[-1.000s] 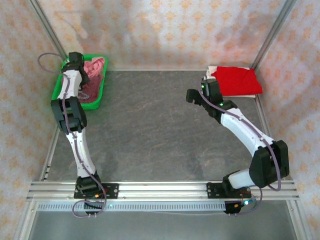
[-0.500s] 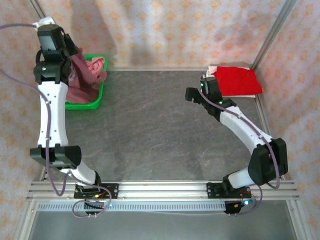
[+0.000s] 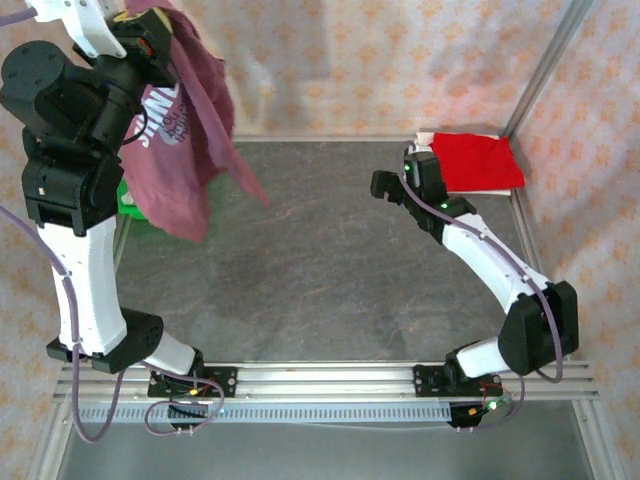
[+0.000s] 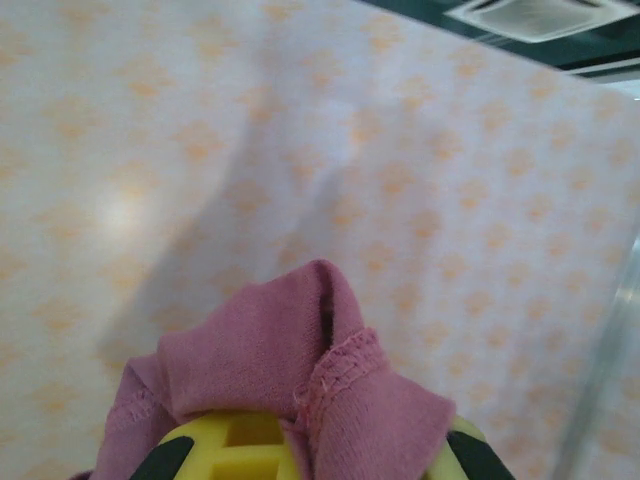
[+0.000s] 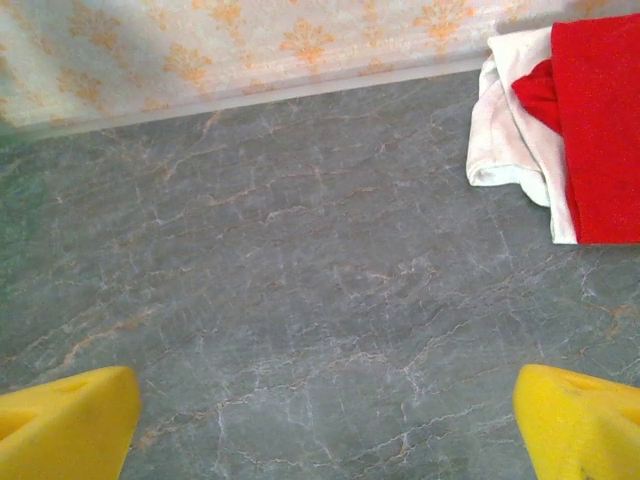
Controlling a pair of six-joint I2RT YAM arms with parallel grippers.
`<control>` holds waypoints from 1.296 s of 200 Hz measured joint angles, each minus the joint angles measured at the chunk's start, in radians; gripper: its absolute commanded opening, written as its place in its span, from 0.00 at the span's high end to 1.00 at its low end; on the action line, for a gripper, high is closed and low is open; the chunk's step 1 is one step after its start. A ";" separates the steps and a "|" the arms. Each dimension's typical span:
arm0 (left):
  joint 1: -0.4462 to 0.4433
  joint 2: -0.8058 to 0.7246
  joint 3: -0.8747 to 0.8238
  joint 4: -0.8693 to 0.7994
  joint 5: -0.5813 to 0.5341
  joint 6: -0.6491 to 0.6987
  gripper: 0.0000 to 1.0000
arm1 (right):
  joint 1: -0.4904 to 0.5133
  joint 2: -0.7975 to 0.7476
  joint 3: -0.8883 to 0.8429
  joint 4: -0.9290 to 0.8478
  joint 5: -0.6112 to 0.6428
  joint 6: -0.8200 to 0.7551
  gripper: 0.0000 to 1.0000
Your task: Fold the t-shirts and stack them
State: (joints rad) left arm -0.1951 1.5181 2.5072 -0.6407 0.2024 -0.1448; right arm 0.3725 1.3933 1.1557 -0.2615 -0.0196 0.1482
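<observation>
place: robot lab cell | evidence: aluminium frame (image 3: 330,378), patterned fabric walls (image 3: 350,60), grey tabletop (image 3: 300,260), ceiling vent (image 4: 545,15)

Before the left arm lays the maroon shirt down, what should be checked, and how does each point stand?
1. Grip: left gripper shut on maroon shirt, cloth bunched between its fingertips: ok.
2. Hem hanging free of the basket: cannot tell, the shirt hides most of it.
3. Helper: right gripper open and empty: ok.
4. Landing spot: middle of the table bare: ok.
5. Stack: red shirt on white shirt at the far right corner, out of the way: ok.
</observation>
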 measured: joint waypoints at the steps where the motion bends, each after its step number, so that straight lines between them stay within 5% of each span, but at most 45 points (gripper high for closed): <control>1: -0.003 0.000 0.000 0.000 0.002 0.000 1.00 | 0.000 -0.003 0.000 0.000 0.001 0.001 0.04; 44: -0.206 -0.024 -0.234 0.045 0.026 -0.004 1.00 | 0.000 -0.125 -0.031 0.008 0.077 0.036 0.02; 69: -0.242 0.071 -0.365 0.056 -0.001 -0.007 1.00 | -0.001 -0.166 -0.054 0.006 0.138 0.054 0.01; 79: -0.242 0.173 -0.346 0.056 -0.013 0.000 0.67 | -0.005 -0.167 -0.058 0.002 0.154 0.059 0.01; 89: -0.242 0.311 -0.281 0.047 -0.032 0.024 0.49 | -0.010 -0.163 -0.063 -0.008 0.166 0.063 0.01; 115: -0.241 0.697 0.026 -0.069 -0.077 0.063 0.41 | -0.019 -0.147 -0.079 -0.032 0.181 0.079 0.02; 132: -0.242 0.777 0.023 -0.135 -0.090 0.063 0.38 | -0.020 -0.145 -0.106 -0.038 0.177 0.081 0.02; 144: -0.246 0.705 -0.182 -0.081 -0.095 0.050 0.38 | -0.020 -0.145 -0.134 -0.038 0.168 0.083 0.03; 180: -0.272 0.170 -0.992 0.128 -0.075 -0.052 0.41 | -0.020 -0.119 -0.196 -0.064 0.081 0.096 0.11; 212: -0.283 -0.094 -1.322 0.226 -0.065 -0.161 0.44 | 0.051 -0.078 -0.209 -0.082 -0.092 0.068 0.15; 259: -0.296 -0.161 -1.716 0.231 -0.051 -0.267 0.48 | 0.219 0.033 -0.170 -0.113 -0.124 0.052 0.23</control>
State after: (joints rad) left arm -0.4911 1.3575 0.7910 -0.4099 0.1513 -0.4118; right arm 0.5915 1.4261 0.9859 -0.3744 -0.1440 0.2001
